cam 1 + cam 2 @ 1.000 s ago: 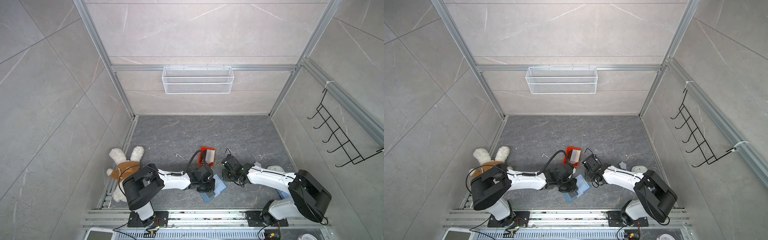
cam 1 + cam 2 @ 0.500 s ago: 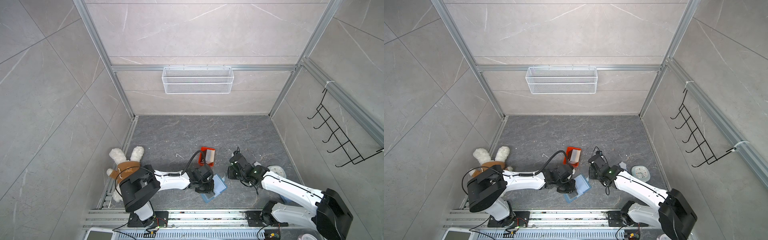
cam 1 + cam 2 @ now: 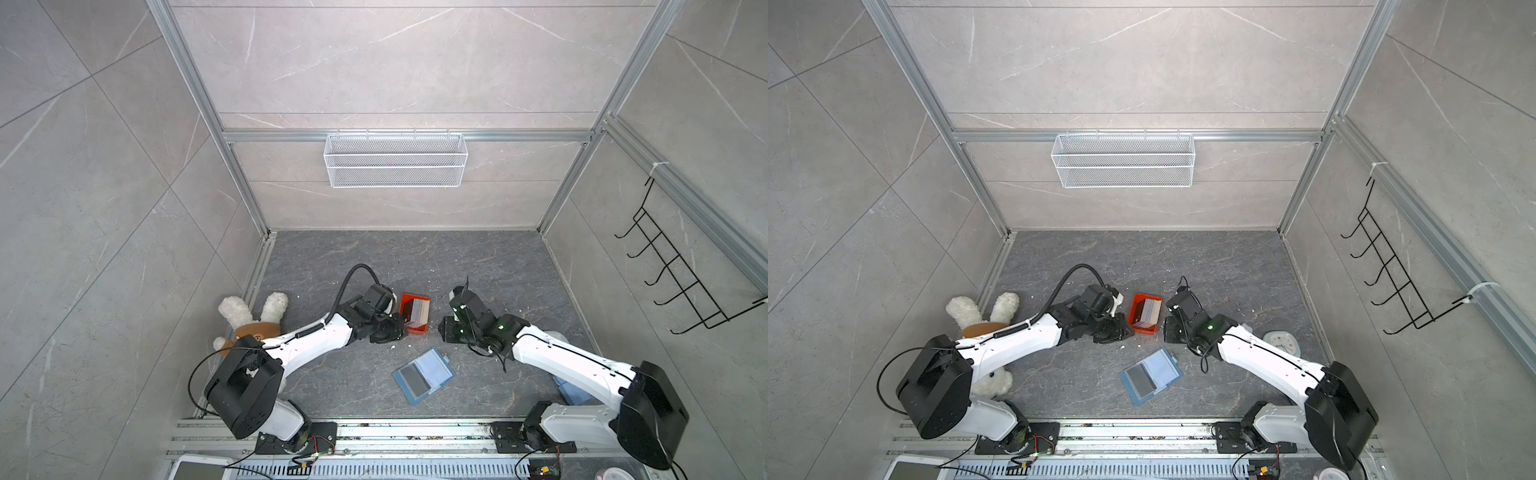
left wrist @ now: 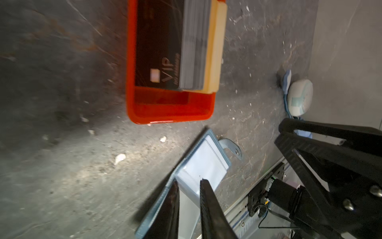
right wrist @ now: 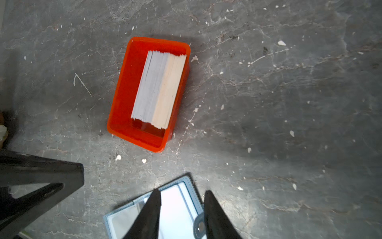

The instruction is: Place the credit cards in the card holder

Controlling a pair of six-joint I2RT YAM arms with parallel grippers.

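1. Blue and leather-like, the card holder (image 3: pixel 424 376) now lies uncovered in both top views. A second ago the left gripper (image 3: pixel 392 331) sat over it and the right gripper (image 3: pixel 449 330) stood at its edge. Both have since drawn back to flank the orange tray (image 3: pixel 405 309).
2. In both top views we see bare floor (image 3: pixel 1067 374) on every side of the holder. It lies open and skewed, near the front rail (image 3: pixel 1142 432) and apart from the tray. A plush rabbit (image 3: pixel 963 309) sits by the left wall, and a small white clock (image 3: pixel 1282 343) lies beyond the right arm.
3. We see the credit cards (image 3: pixel 1149 313) packed on edge in the tray, with neither gripper holding one. One of the holder's inner pockets reads darker grey than the other.
4. In the left wrist view, the left gripper's fingers (image 4: pixel 206 198) stand a narrow gap apart with nothing clamped between them. The holder's pale clear pocket and snap tab show beyond. The facing card is dark, marked "VIP" with a pale chip. Cream-coloured cards back the stack.
5. In the right wrist view, the right gripper's jaws stand wider apart and empty, above the holder's tab edge. The cards show whitish edges, and the tray's near end is bare.
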